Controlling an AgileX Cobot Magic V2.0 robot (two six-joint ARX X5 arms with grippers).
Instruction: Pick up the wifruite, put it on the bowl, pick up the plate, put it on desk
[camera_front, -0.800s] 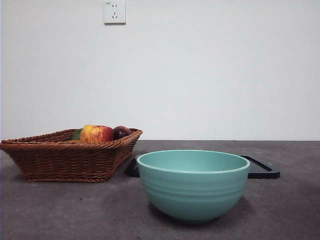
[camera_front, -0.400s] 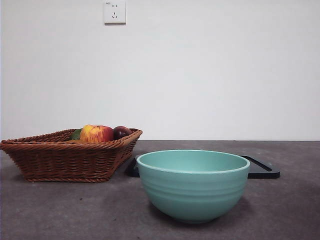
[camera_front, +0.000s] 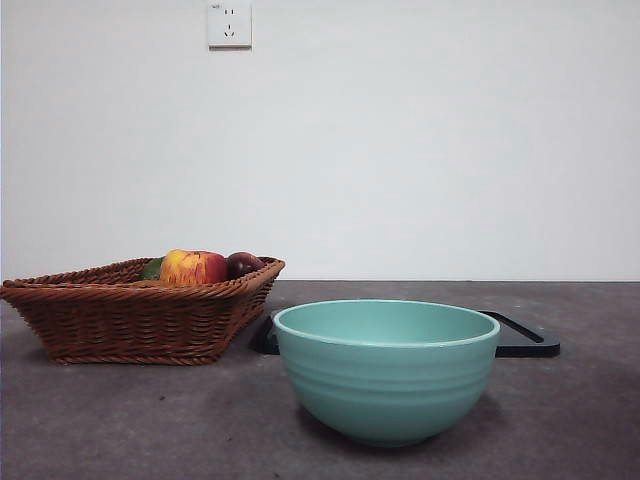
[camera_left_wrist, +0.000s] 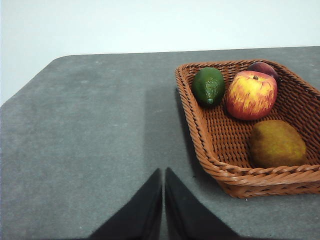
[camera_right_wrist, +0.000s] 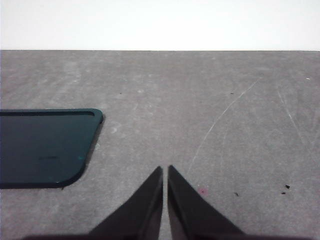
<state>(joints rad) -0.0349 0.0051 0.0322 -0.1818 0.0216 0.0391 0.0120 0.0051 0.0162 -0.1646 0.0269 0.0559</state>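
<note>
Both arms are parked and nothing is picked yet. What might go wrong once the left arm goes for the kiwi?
1. The kiwi lies low in the wicker basket, close to its near wall; the left hand, shut now, may catch the rim.
2. The apple sits close beside it and may get nudged.
3. The bowl stands partly in front of the black tray, so the right hand has little room on that side.

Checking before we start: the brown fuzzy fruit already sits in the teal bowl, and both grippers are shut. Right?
Not quite. The wifruite lies in the wicker basket, as the left wrist view shows. Left gripper and right gripper are shut.
</note>
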